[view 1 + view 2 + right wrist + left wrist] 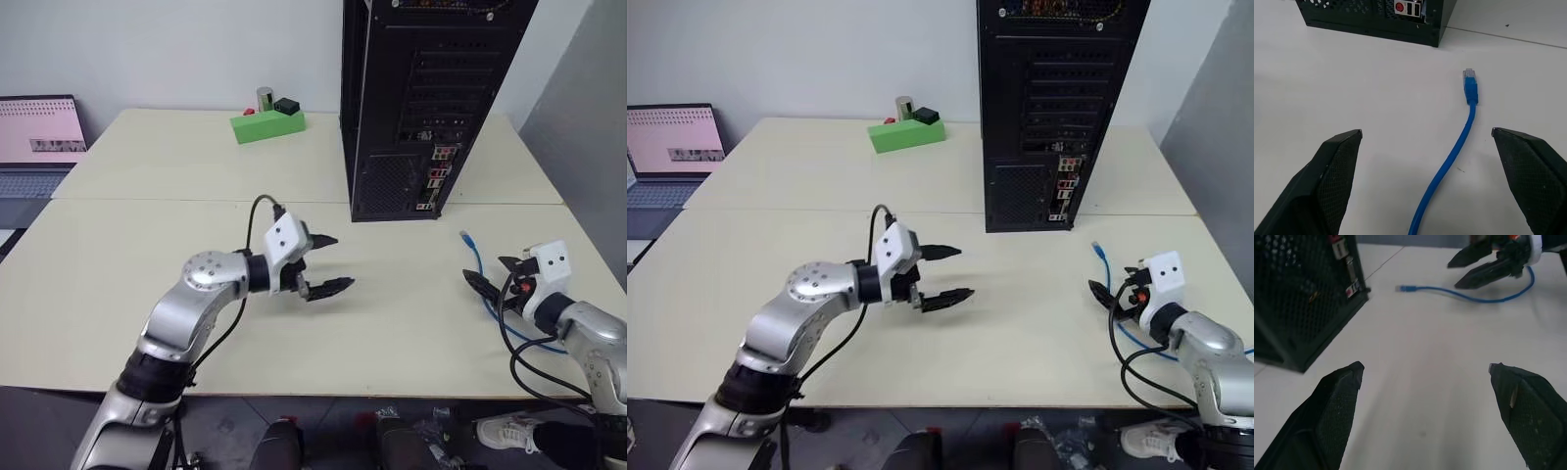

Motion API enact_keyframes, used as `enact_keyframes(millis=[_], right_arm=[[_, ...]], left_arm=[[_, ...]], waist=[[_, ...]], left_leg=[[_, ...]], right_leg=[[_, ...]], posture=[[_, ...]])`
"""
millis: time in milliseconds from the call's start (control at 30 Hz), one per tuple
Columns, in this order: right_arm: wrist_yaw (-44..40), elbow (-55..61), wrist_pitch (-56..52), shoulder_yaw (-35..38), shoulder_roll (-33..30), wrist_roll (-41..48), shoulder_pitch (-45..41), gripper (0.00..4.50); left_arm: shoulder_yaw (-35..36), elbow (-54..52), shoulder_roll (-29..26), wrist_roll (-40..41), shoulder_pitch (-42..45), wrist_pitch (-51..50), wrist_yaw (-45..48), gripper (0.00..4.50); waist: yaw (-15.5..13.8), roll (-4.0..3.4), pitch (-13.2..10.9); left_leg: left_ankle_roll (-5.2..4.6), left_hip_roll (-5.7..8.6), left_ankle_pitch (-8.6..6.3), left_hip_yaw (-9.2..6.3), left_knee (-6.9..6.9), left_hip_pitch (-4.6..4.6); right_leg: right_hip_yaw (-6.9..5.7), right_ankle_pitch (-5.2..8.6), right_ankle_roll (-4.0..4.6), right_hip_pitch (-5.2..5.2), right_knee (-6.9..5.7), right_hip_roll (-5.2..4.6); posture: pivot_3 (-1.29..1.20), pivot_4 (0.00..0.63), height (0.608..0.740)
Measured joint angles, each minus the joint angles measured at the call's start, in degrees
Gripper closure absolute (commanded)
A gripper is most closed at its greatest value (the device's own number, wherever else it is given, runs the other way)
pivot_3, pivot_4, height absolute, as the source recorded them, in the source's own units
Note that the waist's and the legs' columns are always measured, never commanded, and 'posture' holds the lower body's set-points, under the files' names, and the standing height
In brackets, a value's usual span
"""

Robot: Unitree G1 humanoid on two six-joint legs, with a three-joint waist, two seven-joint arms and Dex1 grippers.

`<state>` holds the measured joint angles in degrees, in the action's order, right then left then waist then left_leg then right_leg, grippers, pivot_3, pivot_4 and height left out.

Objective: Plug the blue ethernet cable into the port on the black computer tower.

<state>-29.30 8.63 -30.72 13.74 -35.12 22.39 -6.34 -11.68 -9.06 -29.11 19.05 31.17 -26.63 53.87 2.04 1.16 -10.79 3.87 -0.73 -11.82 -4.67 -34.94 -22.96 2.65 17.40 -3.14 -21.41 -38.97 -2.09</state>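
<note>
Both my grippers, left (330, 262) and right (492, 272), hung released over the table.
Thin bright-blue ethernet cable (1467, 123) lay loose before my right jaws, near the tall black metal computer tower (421, 98).

The two head views look forward and down over the table (147, 294), the black computer tower (421, 98) at its far side. Each wrist view looks low and close along its own fingers; both share the blue ethernet cable (1469, 93) and the tower's base.
</note>
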Motion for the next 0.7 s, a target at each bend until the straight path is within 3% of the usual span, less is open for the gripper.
enact_keyframes(millis=[233, 467, 567, 700], right_arm=[[2.1, -13.2, 4.0, -3.8, 3.7, -5.1, -11.4, 0.00], [4.0, -29.5, 9.8, -5.4, 5.1, -9.9, -20.4, 0.00], [4.4, -34.2, 11.4, -5.8, 5.3, -11.1, -22.2, 0.46], [4.2, -35.4, 11.8, -5.8, 5.3, -11.2, -22.8, 1.46]], left_arm=[[-2.7, 6.5, 4.6, -0.7, 5.2, 3.7, 3.5, 0.13], [-2.7, 7.6, 5.7, -1.3, 5.6, 5.5, 4.6, 0.13], [-2.7, 7.6, 5.8, -1.5, 5.6, 5.9, 4.9, 0.00], [-2.7, 7.6, 5.8, -2.0, 5.6, 6.2, 5.3, 0.00]], waist=[[0.3, 0.00, 0.0], [0.2, 0.00, 0.0], [0.1, 0.00, 0.0], [0.1, 0.00, 0.0]], left_leg=[[0.00, -0.01, 0.00, 0.00, -0.02, 0.00], [0.01, 0.02, 0.01, 0.01, -0.03, -0.02], [0.01, 0.01, 0.01, -0.01, -0.03, -0.02], [0.01, 0.01, 0.01, -0.01, -0.03, -0.02]], right_leg=[[0.00, 0.00, 0.00, 0.00, -0.01, 0.02], [0.02, -0.01, 0.01, -0.01, -0.01, -0.01], [0.00, -0.01, 0.01, -0.01, -0.02, -0.01], [0.00, -0.01, 0.01, 0.00, -0.02, -0.01]], posture=[[0.00, 0.150, 0.740], [0.00, 0.150, 0.740], [0.00, 0.150, 0.740], [0.00, 0.150, 0.740]])
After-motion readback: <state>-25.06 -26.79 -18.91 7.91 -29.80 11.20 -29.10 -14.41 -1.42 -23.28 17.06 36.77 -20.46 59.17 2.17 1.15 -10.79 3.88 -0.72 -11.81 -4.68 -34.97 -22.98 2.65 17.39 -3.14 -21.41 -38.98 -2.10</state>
